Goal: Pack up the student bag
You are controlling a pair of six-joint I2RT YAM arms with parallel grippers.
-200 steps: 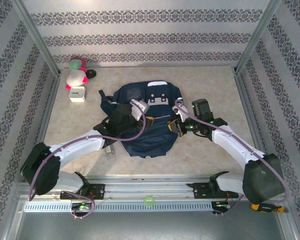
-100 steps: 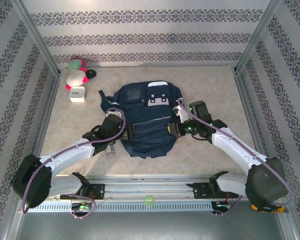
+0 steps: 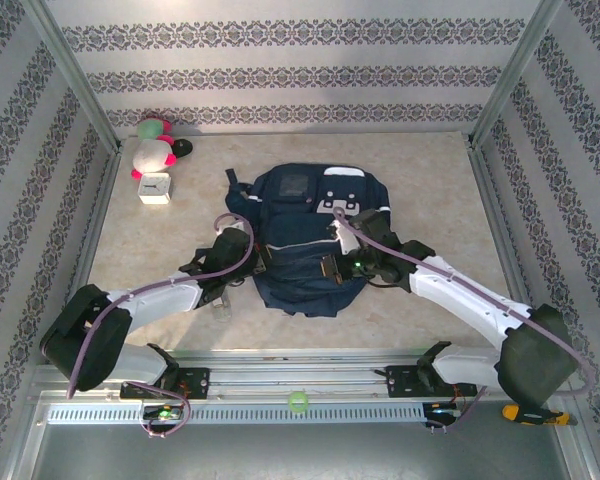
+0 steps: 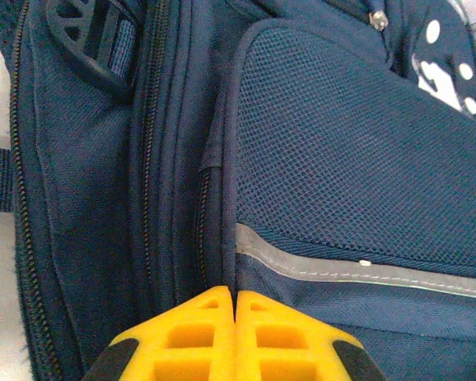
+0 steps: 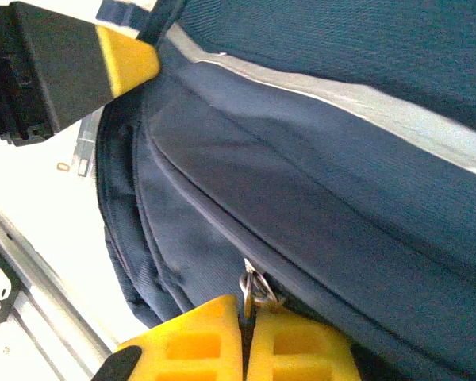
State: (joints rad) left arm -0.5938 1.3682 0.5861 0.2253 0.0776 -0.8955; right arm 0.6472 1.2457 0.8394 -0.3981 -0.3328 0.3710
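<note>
1. Student bag: laid flat on table, set betw. the two grippers.
2. Left gripper: fingers seen pressed together at bag's side seam, just beside mesh pocket; whether fabric is caught can't be told.
3. Right gripper: metal zip pull is pinched betw. its fingers, at bag's lower front.

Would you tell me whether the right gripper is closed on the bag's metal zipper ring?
Yes, the right gripper pinches the zipper ring of the student bag.
</note>
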